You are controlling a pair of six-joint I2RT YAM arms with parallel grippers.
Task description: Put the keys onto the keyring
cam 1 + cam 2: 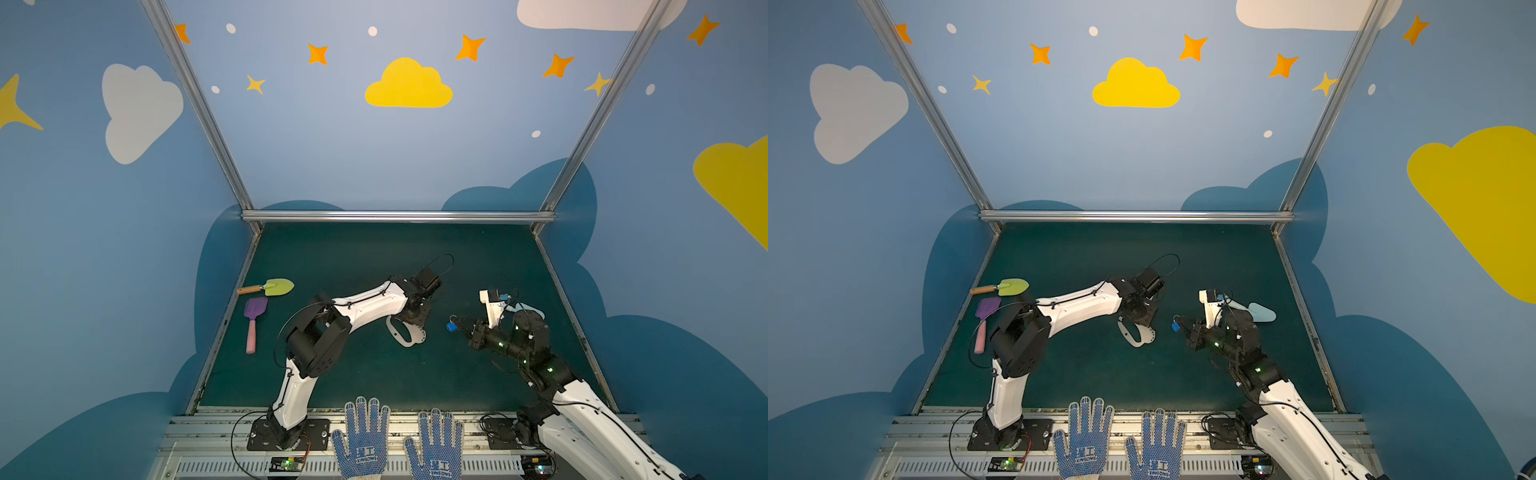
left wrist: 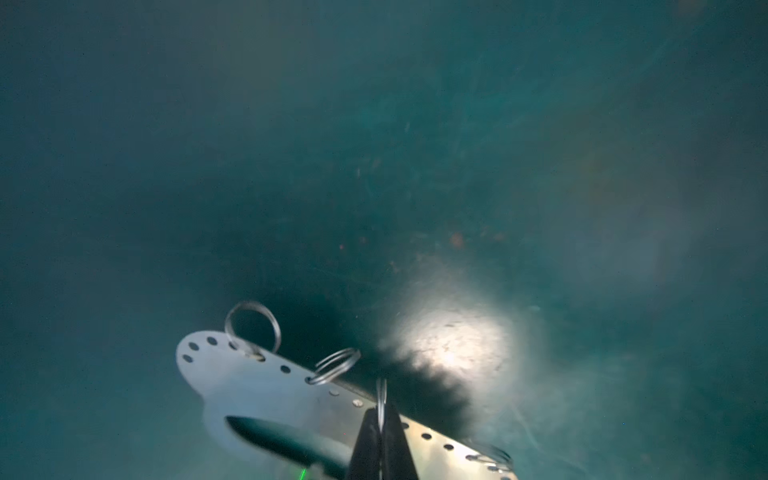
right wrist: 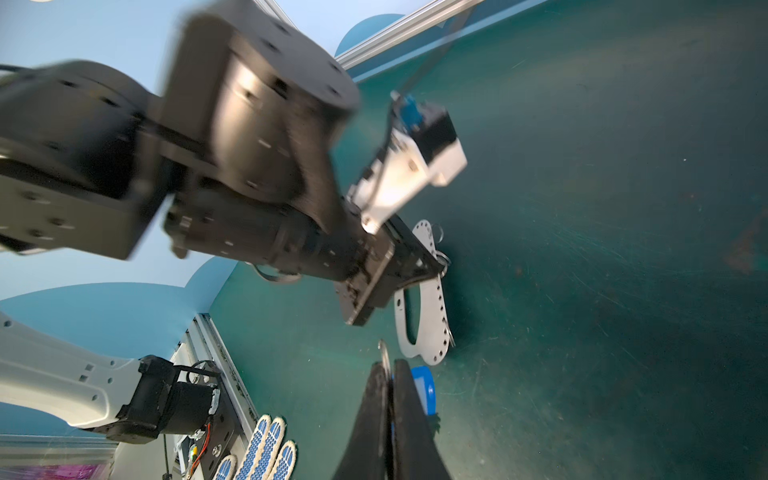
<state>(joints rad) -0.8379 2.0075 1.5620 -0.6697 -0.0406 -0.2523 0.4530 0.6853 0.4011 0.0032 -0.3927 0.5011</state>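
Here, left jaws pinching 1 wire ring point(image 2: 381, 392) of keyring point(image 2: 257, 386), right jaws clamped on keys point(image 3: 426, 388).

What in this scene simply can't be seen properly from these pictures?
- keys: right wrist view, metal blade hidden by the right gripper.
- keyring: left wrist view, plate cut off by the picture's edge and partly behind the left gripper.
- pale blue spade: in the top left view, partly behind the right arm.
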